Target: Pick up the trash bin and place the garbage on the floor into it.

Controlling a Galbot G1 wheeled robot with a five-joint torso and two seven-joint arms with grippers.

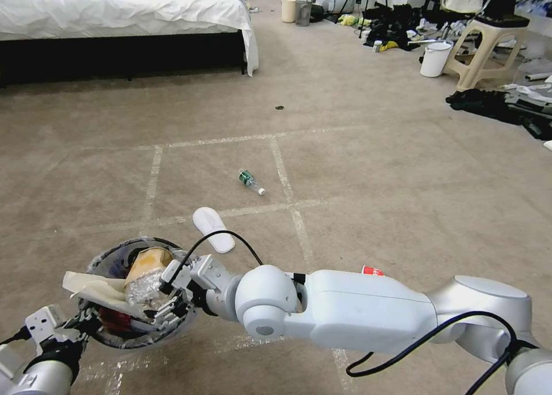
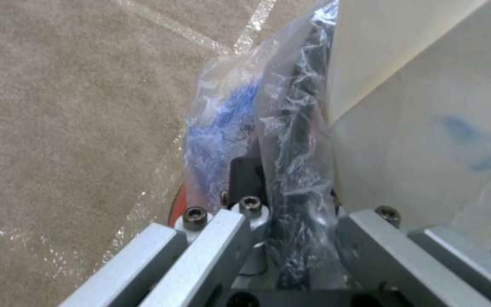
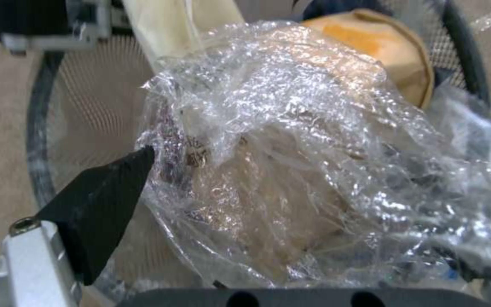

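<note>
The left gripper [image 1: 86,320] is clamped on the rim of the trash bin [image 1: 106,256], holding it low at the robot's left. The right gripper [image 1: 167,309] is open above a crumpled clear plastic wrapper [image 3: 291,162] over the bin's mouth. On the floor [image 1: 374,176] beyond lie a white slipper sole [image 1: 213,229] and a green-labelled bottle [image 1: 250,181].

Right arm [image 1: 368,311]: glossy white-silver rounded shells, ball-like joint, black cable looped over the wrist and elbow. Black wedge-shaped fingers [image 3: 100,204] on silver aluminium brackets with hex screws [image 2: 194,214].
</note>
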